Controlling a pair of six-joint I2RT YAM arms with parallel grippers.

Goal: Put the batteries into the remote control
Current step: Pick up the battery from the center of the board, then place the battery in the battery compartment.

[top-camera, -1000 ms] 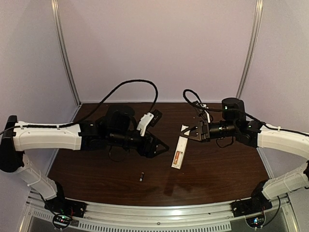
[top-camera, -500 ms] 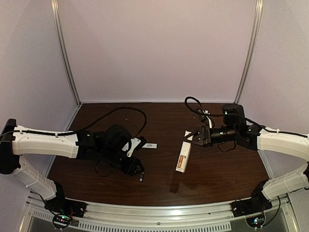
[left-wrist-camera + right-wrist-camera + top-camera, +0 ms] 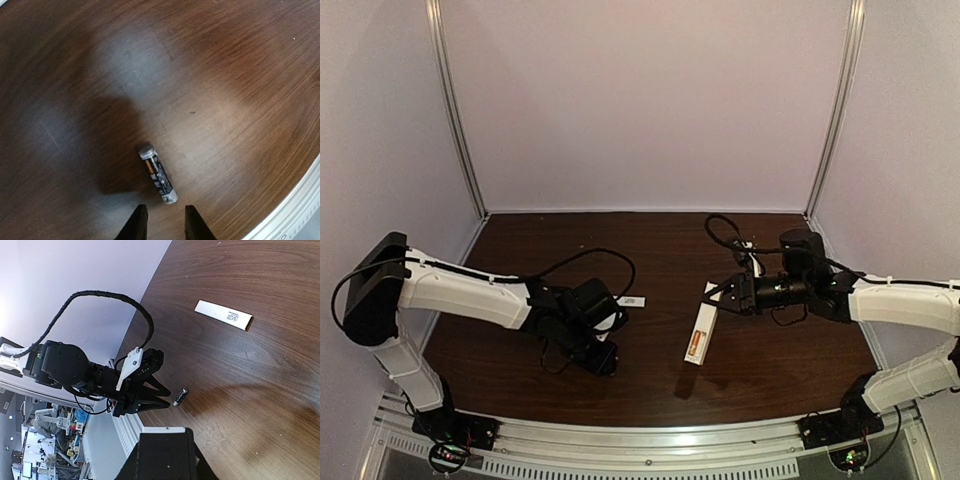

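Observation:
The black battery with pale tips lies on the table just ahead of my left gripper, which is open and empty with a finger on each side. It also shows in the right wrist view, in front of the left gripper. In the top view the left gripper hides it. The white remote control hangs tilted from my right gripper, which is shut on its far end. An orange battery sits in the remote. The remote's end fills the bottom of the right wrist view.
A small white flat piece with print lies on the table beyond the left gripper; it also shows in the top view. The table's metal front rail is close to the battery. Cables loop over both arms.
My left gripper has swung toward the near edge and dropped low over the black battery. My right gripper has shifted slightly right with the remote.

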